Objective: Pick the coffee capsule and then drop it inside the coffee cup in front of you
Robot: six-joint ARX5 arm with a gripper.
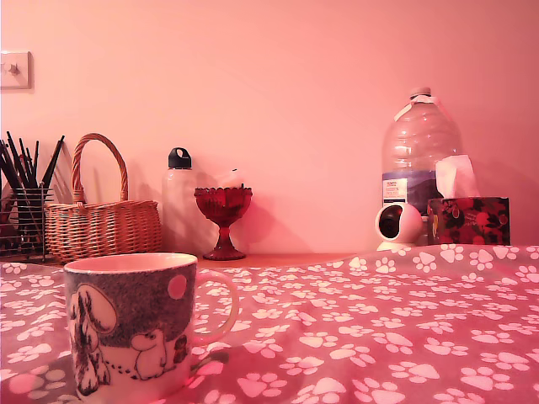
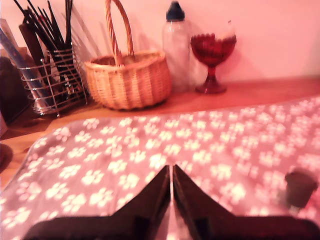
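The coffee cup (image 1: 126, 324) is a large pale mug with a dark speckled band, white cartoon creatures and a loop handle. It stands on the paw-print cloth (image 1: 379, 328) at the front of the exterior view's left. The coffee capsule (image 2: 300, 186) is a small dark cup-shaped piece, blurred, standing on the cloth in the wrist view only. My gripper (image 2: 171, 172) shows only in the wrist view, its two dark fingers pressed together with nothing between them, above the cloth and apart from the capsule. The cup is out of the wrist view.
Along the back wall stand a wire pen holder (image 1: 21, 210), a wicker basket (image 1: 101, 225), a clear bottle (image 1: 178, 202) and a red glass goblet (image 1: 223, 215). At the exterior view's right are a big water bottle (image 1: 418, 151), a white round device (image 1: 397, 225) and a tissue box (image 1: 468, 219).
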